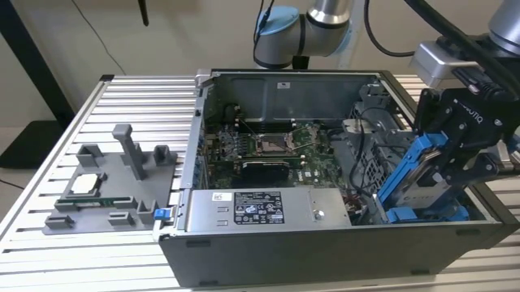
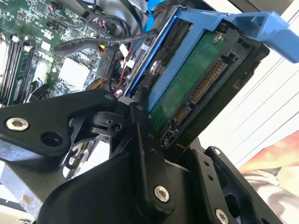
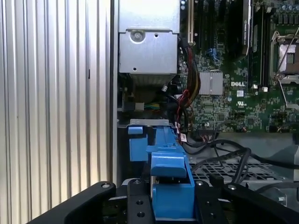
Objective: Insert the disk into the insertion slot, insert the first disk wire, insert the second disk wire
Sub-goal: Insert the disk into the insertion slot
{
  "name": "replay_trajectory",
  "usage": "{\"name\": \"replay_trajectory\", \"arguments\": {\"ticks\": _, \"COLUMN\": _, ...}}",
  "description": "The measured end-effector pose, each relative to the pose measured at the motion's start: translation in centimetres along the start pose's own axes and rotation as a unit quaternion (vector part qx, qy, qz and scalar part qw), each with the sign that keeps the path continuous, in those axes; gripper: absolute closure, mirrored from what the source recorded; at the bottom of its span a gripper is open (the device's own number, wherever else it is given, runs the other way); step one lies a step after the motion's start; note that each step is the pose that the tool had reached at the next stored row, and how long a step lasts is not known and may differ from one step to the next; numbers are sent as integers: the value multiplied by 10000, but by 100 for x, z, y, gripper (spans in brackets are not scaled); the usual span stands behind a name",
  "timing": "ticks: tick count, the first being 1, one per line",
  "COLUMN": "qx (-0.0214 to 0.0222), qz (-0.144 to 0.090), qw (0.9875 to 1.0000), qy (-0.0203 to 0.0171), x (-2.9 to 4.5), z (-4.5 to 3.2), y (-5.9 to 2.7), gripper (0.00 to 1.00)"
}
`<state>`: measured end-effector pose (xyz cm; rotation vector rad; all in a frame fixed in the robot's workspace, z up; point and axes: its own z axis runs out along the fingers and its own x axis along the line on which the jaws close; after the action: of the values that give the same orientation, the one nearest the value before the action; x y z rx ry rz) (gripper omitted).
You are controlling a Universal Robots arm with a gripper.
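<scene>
**Clerk:** Container and contents?

**Keeper:** Open grey sheet-metal computer case [image 1: 325,258] on a ribbed aluminium surface [image 1: 81,255]. It holds a green motherboard [image 1: 309,143] and a boxy silver power supply [image 1: 313,213].

**Clerk:** The disk?

**Keeper:** A flat silver-grey disk in a bright blue plastic carrier [image 1: 410,176] [image 2: 187,88] [image 3: 170,179]. It sits at the case's end on the exterior view's right, beside the perforated grey cage [image 1: 367,159]. Its long axis is steeply tilted and the top leans rightward. Black jaws pinch it.

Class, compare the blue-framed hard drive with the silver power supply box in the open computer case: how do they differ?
The flat silver-grey disk in its blue plastic frame stands steeply tilted, clamped in the black claw; the silver metal power supply box lies flat, mounted in the dark grey computer case. The disk is blue-edged; the box is bare metal. Both are rectangular.
</scene>
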<state>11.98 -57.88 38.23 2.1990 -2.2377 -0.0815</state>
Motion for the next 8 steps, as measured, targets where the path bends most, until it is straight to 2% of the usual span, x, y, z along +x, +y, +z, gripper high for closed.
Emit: {"name": "replay_trajectory", "arguments": {"ticks": 8, "qx": 2, "qz": 0, "qw": 10000, "qy": 0, "x": 2, "z": 75, "y": -3, "gripper": 100}}
